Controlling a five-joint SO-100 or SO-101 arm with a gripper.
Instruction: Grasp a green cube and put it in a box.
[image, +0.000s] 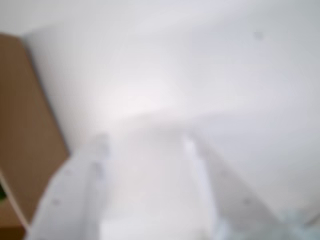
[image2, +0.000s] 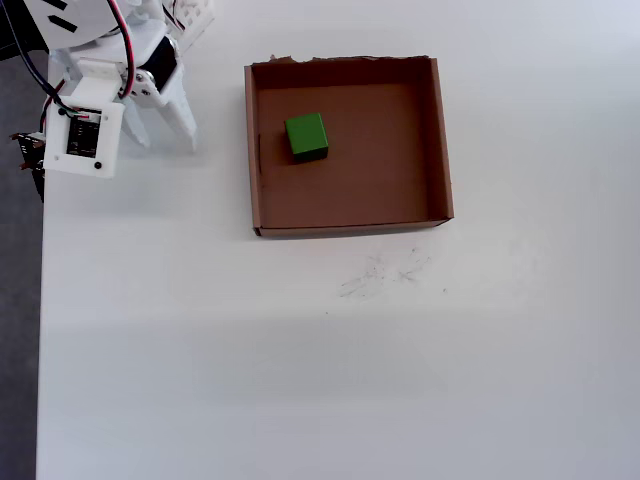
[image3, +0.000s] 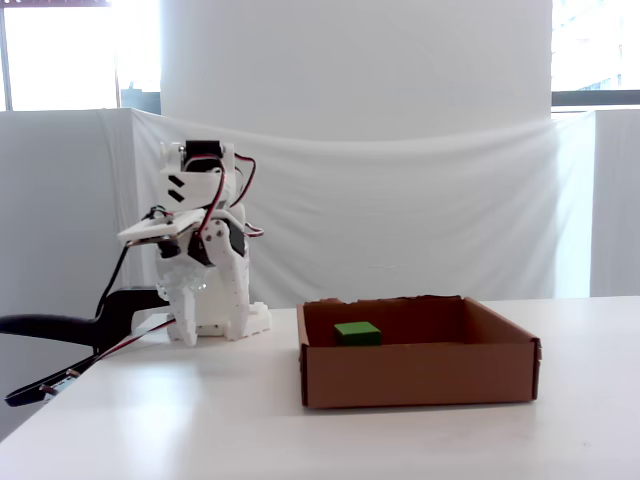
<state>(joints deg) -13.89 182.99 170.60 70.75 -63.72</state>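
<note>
The green cube (image2: 306, 135) lies inside the brown cardboard box (image2: 440, 140), in the box's left half as the overhead view shows it, clear of the walls. The fixed view shows the green cube (image3: 357, 332) just above the front wall of the box (image3: 420, 375). My gripper (image2: 165, 145) points down at the table left of the box, apart from it, open and empty. The blurred wrist view shows the gripper (image: 144, 140) with bare white table between its fingers and the box (image: 20, 125) at the left edge.
The folded white arm (image3: 200, 240) stands at the table's back left corner. The table's left edge (image2: 40, 300) drops to dark floor. Black cables (image3: 60, 330) trail off that side. Faint scuff marks (image2: 385, 272) lie in front of the box.
</note>
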